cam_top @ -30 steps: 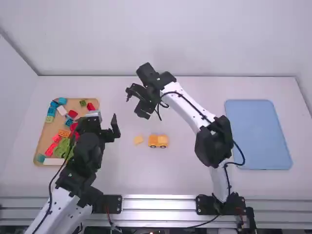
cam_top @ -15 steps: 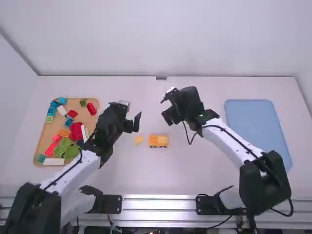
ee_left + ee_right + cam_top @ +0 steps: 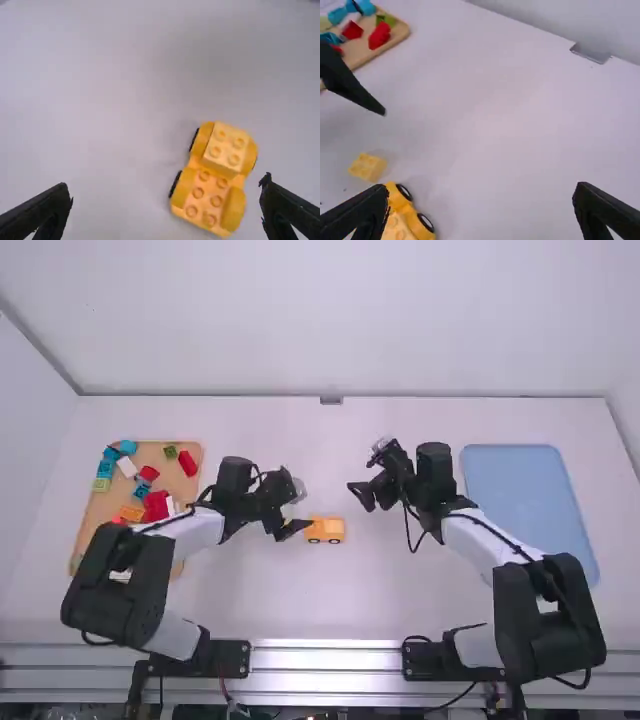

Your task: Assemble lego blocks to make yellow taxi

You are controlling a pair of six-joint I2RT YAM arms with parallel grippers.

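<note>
Left pincer [image 3: 294, 529] spread, right pincer [image 3: 361, 497] angled inward

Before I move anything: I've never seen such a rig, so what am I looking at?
Two robot arms, left and right, at a white table. The high view looks down from above and behind them; each wrist view comes from that arm's wrist. A yellow car sits between the grippers, a small block on top; another yellow block lies beside it. A wooden tray holds coloured blocks; a blue tray lies right. Both left gripper and right gripper are open, holding nothing.
</note>
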